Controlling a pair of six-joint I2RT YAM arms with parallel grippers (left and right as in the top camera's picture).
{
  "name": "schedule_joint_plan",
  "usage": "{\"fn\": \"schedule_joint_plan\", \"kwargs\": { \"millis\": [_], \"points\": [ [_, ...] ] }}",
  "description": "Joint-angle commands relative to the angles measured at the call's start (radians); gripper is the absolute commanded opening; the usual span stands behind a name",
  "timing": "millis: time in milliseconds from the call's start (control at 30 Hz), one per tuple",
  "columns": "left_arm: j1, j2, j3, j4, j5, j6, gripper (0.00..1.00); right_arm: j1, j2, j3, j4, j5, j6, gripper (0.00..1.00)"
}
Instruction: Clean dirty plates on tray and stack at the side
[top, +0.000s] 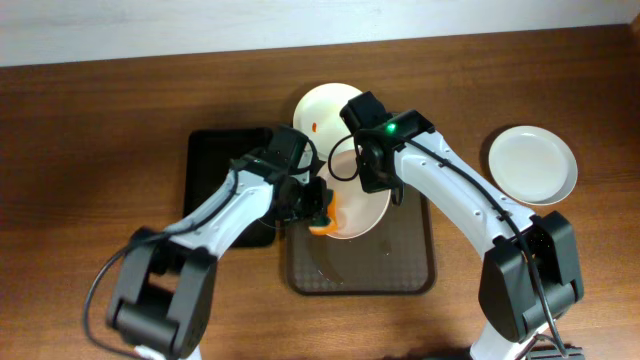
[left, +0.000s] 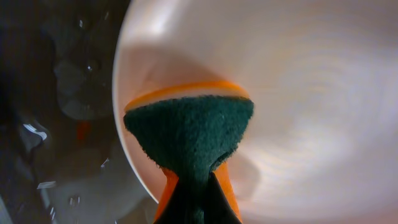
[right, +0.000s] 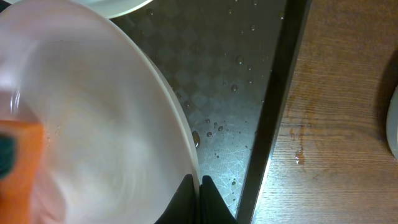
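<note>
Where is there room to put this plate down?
Bare wood lies between the dark brown tray and the clean white plate on the right, and along the table's front left. Mid-tray is crowded: both hands, the orange-green sponge and the held white plate.

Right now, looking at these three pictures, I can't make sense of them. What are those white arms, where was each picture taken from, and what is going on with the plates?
The white and black shapes are two robot arms at a wooden table, each ending in a two-finger gripper. The wide picture looks down from above; the other two come from small cameras on the wrists.

The left gripper is shut on a sponge, orange with a green scrubbing face, pressed against a white plate. The right gripper pinches that plate's rim, holding it tilted over the wet brown tray.

A second plate with an orange smear sits at the tray's far end. A third plate lies on the table off to the right. A smaller black tray sits on the left.
</note>
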Motion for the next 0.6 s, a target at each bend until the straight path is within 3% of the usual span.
{"fn": "schedule_joint_plan", "kwargs": {
  "millis": [0, 200, 400, 567],
  "points": [
    [0.002, 0.117, 0.014, 0.032, 0.096, -0.044, 0.00, -0.003, 0.008, -0.005, 0.003, -0.002, 0.016, 0.04],
    [0.041, 0.146, 0.032, -0.014, 0.004, -0.076, 0.00, -0.003, 0.007, -0.005, 0.003, -0.001, 0.016, 0.04],
    [0.049, 0.146, 0.155, -0.196, -0.243, -0.075, 0.00, -0.003, 0.007, -0.005, 0.003, -0.001, 0.016, 0.04],
    [0.045, 0.146, 0.322, -0.371, -0.338, -0.074, 0.00, -0.003, 0.007, -0.005, 0.002, 0.003, 0.016, 0.04]
  ]
}}
